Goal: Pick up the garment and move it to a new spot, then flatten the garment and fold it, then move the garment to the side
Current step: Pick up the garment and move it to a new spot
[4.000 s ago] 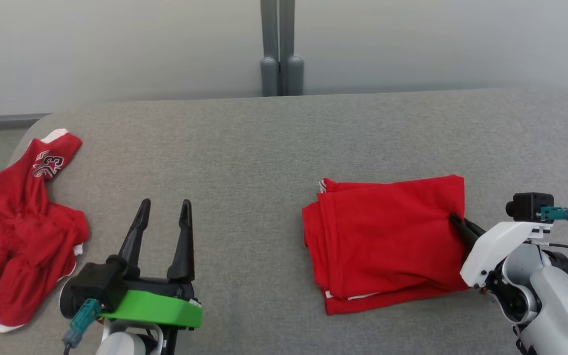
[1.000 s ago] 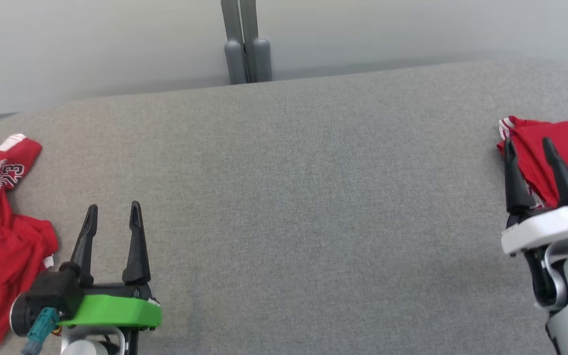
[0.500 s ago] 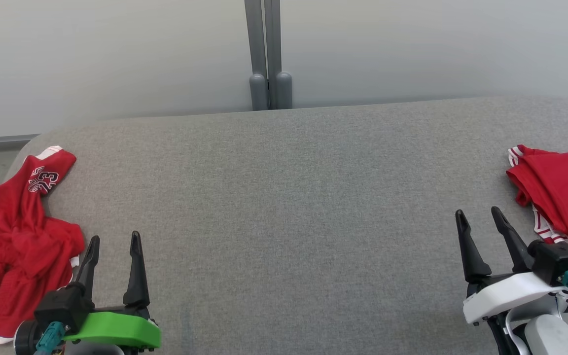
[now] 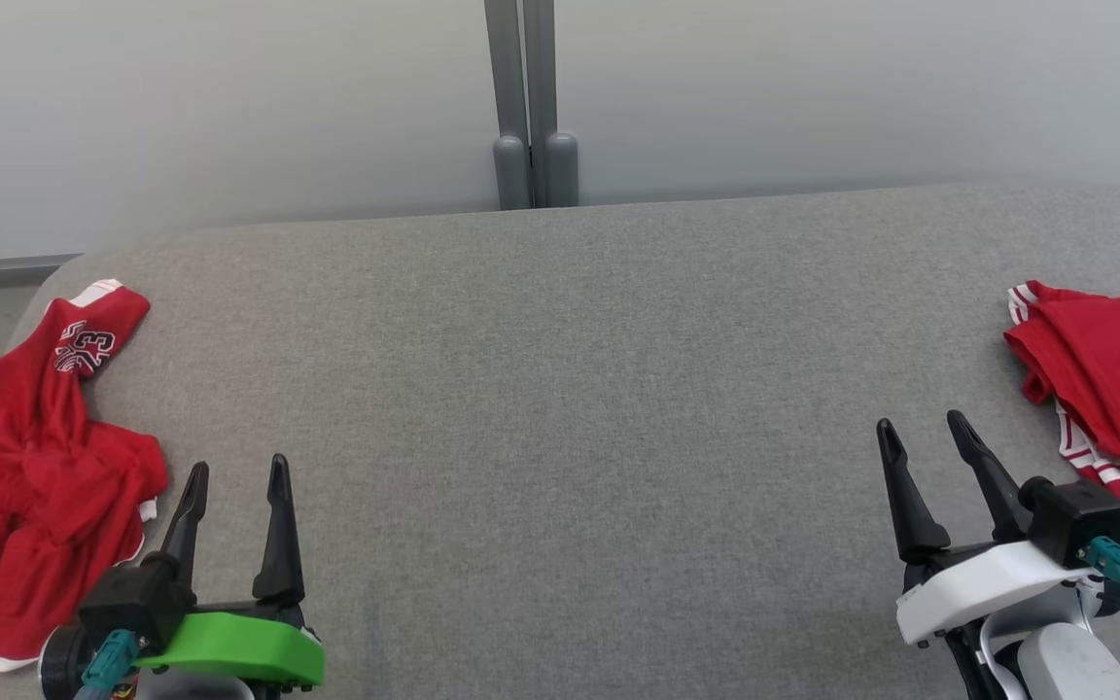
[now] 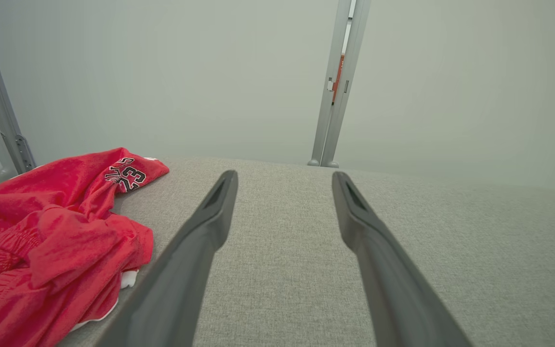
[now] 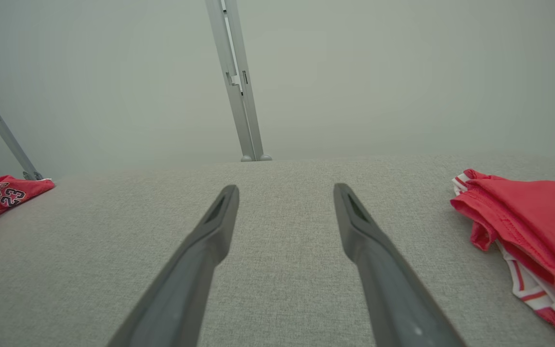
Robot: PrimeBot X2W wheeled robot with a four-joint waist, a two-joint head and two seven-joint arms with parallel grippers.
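The folded garment (image 4: 1114, 379) is laid at the right edge of the table (image 4: 560, 389), seemingly set aside as finished; a crumpled garment (image 4: 35, 457) is left far left. The fingers of the left gripper (image 4: 238, 465) and right gripper (image 4: 920, 421) are held apart, empty.

You've got a grey fabric-covered table (image 4: 560, 389) with rounded far corners. At its left edge sits a crumpled red garment (image 4: 35, 467) with white trim and a number print. Way over at the right edge lies a folded red garment (image 4: 1114, 379), white stripes peeking out.
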